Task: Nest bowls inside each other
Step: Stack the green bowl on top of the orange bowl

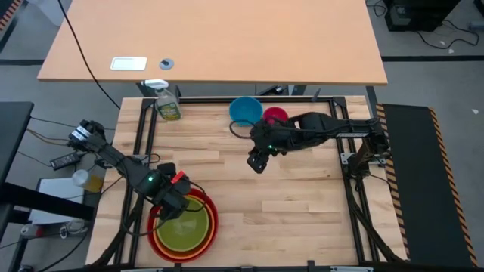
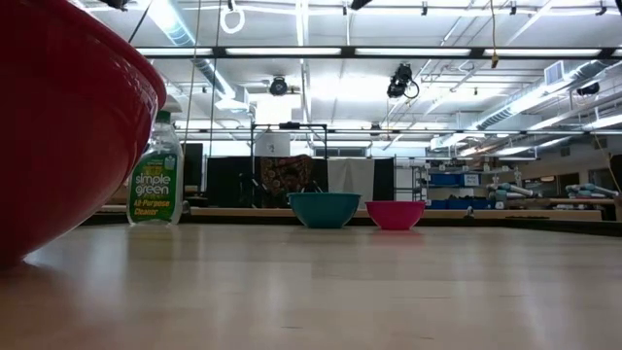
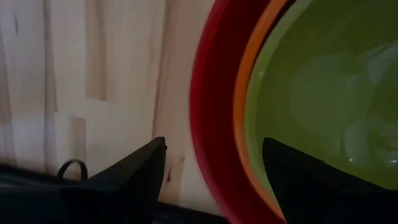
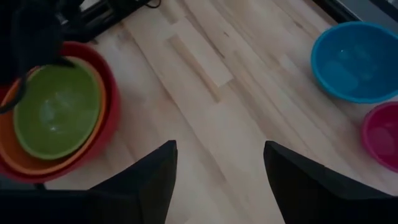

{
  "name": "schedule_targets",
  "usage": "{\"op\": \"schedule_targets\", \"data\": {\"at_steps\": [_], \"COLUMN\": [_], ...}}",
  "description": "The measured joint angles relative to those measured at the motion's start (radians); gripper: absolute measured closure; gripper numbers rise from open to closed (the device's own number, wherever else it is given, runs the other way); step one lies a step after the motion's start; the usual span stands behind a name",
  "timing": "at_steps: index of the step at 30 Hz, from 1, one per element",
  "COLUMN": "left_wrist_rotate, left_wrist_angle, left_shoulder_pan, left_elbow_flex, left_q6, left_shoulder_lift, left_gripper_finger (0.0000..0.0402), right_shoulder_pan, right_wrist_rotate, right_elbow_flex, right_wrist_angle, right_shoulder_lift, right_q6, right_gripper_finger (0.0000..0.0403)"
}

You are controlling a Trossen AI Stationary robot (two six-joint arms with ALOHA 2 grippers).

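Three bowls are already nested at the table's [image 1: 302, 211] front-left corner: yellow-green bowl [image 1: 184, 226] inside orange bowl [image 1: 198, 202], inside red bowl [image 1: 215, 219]. Blue bowl [image 1: 246, 111] and pink bowl [image 1: 275, 116] are left standing side by side at the back edge, near its middle, just apart.

Right gripper [image 1: 258, 161] is held above bare wood mid-table, fingers spread, nothing grasped. Blue bowl is judged the next pick: it lies toward the back edge from those fingers, a short reach, with no long axis to align on. The right arm is clearly the nearer one.

Left gripper [image 1: 169, 200] hangs over the stack's rim, fingers released, empty; it is judged to be in the way of a drop-in.

Spray bottle [image 1: 168, 103] stands at the back-left corner, well clear.
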Motion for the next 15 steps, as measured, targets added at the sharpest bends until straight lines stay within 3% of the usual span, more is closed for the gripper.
{"op": "schedule_targets", "data": {"at_steps": [15], "left_wrist_rotate": [-0.089], "left_wrist_angle": [0.019], "left_shoulder_pan": [-0.099], "left_elbow_flex": [-0.035], "left_q6": [-0.017], "left_shoulder_lift": [0.114], "left_gripper_finger": [0.0132], "right_shoulder_pan": [-0.022], "right_wrist_rotate": [-0.018], "right_elbow_flex": [0.0], "right_wrist_angle": [0.038], "right_shoulder_lift": [0.006], "right_q6": [-0.04], "right_gripper_finger": [0.018]}}
